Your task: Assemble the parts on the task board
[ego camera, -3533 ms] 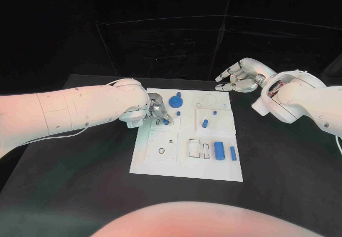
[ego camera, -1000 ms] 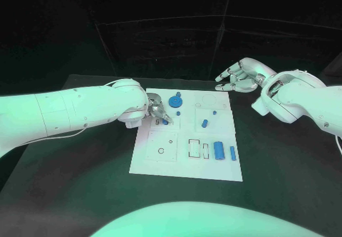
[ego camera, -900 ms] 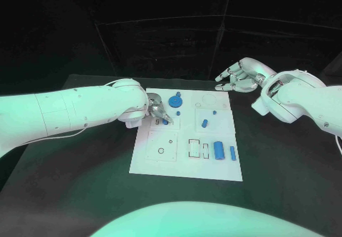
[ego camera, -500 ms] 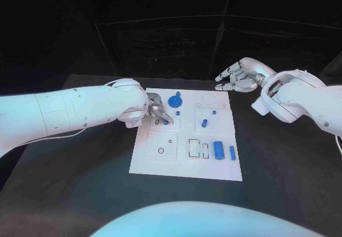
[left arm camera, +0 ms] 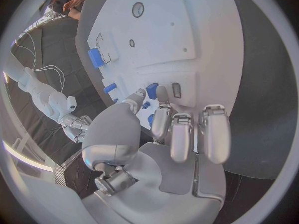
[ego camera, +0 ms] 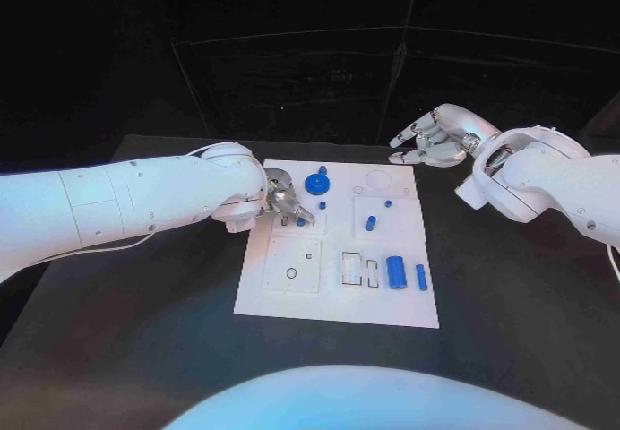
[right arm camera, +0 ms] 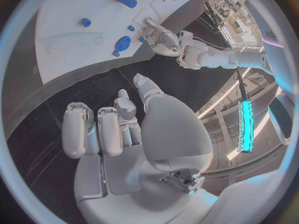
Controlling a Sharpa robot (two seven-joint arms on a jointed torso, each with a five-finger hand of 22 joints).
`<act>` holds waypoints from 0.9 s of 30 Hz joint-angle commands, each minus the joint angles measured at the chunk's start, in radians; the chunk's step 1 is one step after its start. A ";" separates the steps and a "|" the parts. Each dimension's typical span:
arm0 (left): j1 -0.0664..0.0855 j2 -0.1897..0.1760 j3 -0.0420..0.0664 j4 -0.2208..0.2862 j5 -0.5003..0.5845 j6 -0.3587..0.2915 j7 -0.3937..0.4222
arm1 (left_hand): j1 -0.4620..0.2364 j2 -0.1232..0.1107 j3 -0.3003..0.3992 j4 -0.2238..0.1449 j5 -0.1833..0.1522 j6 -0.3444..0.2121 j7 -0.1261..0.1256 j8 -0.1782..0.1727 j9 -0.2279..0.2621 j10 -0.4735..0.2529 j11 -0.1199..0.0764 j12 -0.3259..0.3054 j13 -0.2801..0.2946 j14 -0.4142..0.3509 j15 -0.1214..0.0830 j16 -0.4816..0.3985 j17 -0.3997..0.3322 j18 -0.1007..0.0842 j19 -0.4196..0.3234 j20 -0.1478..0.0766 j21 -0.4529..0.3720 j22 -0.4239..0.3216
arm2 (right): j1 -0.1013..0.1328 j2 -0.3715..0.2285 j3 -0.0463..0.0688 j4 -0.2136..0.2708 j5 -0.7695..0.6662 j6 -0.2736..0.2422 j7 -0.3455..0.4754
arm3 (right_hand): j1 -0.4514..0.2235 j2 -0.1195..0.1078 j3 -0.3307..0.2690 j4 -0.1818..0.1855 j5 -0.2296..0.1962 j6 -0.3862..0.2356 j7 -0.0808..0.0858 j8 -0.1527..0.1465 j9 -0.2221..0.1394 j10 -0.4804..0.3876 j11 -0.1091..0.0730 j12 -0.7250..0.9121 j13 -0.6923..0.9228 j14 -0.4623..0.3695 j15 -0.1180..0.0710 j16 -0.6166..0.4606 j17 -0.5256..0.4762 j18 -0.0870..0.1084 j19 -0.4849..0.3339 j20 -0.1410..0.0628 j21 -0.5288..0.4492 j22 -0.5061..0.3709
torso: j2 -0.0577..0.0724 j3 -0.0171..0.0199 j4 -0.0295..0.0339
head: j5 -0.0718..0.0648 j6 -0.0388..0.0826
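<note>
- The board [ego camera: 339,296] lies flat in the middle of the black counter [ego camera: 142,313], its long side running away from the robot.
- The left hand [ego camera: 284,204] is over the board's left edge, toward the far end, fingers pointing down at the plate.
- In the left wrist view its thumb and a fingertip [left arm camera: 161,95] close in on a small blue peg [left arm camera: 151,90]. The peg stands beside a small rectangular slot [left arm camera: 176,90]. Whether the hand really pinches it or only touches it, I cannot tell.
- In the head view the same peg [ego camera: 300,219] shows just under the left hand's fingers.
- The right hand [ego camera: 433,143] hangs above the counter beyond the board's far right corner, clear of the plate. Its fingers are loosely curled but apart, and it holds nothing.
- A blue gear [ego camera: 316,185] sits near the board's far edge, just right of the left hand, with a small blue stud [ego camera: 323,169] just beyond it.
- Two small blue pieces [ego camera: 372,221] lie in the square recess on the right half of the board.
- Nearer the robot, a thick blue cylinder [ego camera: 397,272] lies beside a thinner blue pin [ego camera: 421,278], both lengthwise, close to the right edge.
- Left of the cylinder are two narrow rectangular slots [ego camera: 353,267].
</note>
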 commanded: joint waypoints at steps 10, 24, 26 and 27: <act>0.064 -0.057 0.033 0.050 0.013 0.002 -0.008 | 0.037 -0.020 -0.151 0.053 -0.014 -0.073 0.024 -0.042 -0.013 -0.076 0.015 -0.074 -0.096 0.103 0.004 0.003 0.263 0.002 -0.014 -0.001 -0.051 -0.042 | 0.002 0.003 0.001 -0.010 0.006 0.004 0.007 | -0.011 -0.001 -0.006 0.001 -0.001 0.008 -0.002 0.006 -0.001 -0.007 0.001 -0.008 -0.004 0.040 -0.009 -0.005 -0.004 0.009 -0.009 0.003 -0.005 -0.005 | -0.001 0.0003 0.0012 | -0.005 0.019; 0.125 0.011 0.041 -0.146 0.027 0.192 0.000 | 0.161 0.062 -0.165 0.041 -0.012 -0.125 0.075 -0.159 -0.115 -0.132 0.062 -0.130 -0.176 0.103 0.043 0.003 0.263 0.012 -0.033 0.039 -0.090 -0.093 | 0.002 0.007 0.001 -0.015 0.008 0.000 0.009 | -0.012 -0.001 -0.007 0.002 -0.001 0.007 -0.002 0.006 -0.001 -0.009 0.001 -0.011 -0.008 0.039 -0.009 -0.005 -0.004 0.010 -0.010 0.002 -0.006 -0.007 | 0.003 -0.0007 -0.0029 | 0.000 0.037; 0.124 0.038 0.041 -0.203 0.019 0.202 0.002 | 0.157 0.067 -0.173 0.049 -0.012 -0.118 0.075 -0.163 -0.123 -0.129 0.062 -0.127 -0.174 0.103 0.044 0.003 0.263 0.011 -0.031 0.041 -0.088 -0.090 | 0.002 0.006 0.001 -0.014 0.008 -0.001 0.009 | -0.012 0.000 -0.006 0.002 0.001 0.007 -0.002 0.006 -0.001 -0.011 0.001 -0.015 -0.012 0.040 -0.009 -0.005 -0.004 0.010 -0.011 0.002 -0.007 -0.008 | 0.004 -0.0023 -0.0024 | 0.001 0.042; 0.122 0.048 0.040 -0.224 0.015 0.204 0.003 | 0.157 0.068 -0.175 0.049 -0.012 -0.117 0.075 -0.164 -0.124 -0.128 0.062 -0.126 -0.173 0.103 0.044 0.003 0.263 0.011 -0.031 0.041 -0.088 -0.089 | 0.002 0.006 0.001 -0.014 0.008 -0.001 0.010 | -0.012 0.000 -0.006 0.002 0.001 0.007 -0.002 0.006 -0.001 -0.011 0.001 -0.015 -0.012 0.040 -0.009 -0.005 -0.004 0.010 -0.011 0.002 -0.007 -0.008 | 0.003 -0.0019 -0.0021 | 0.002 0.040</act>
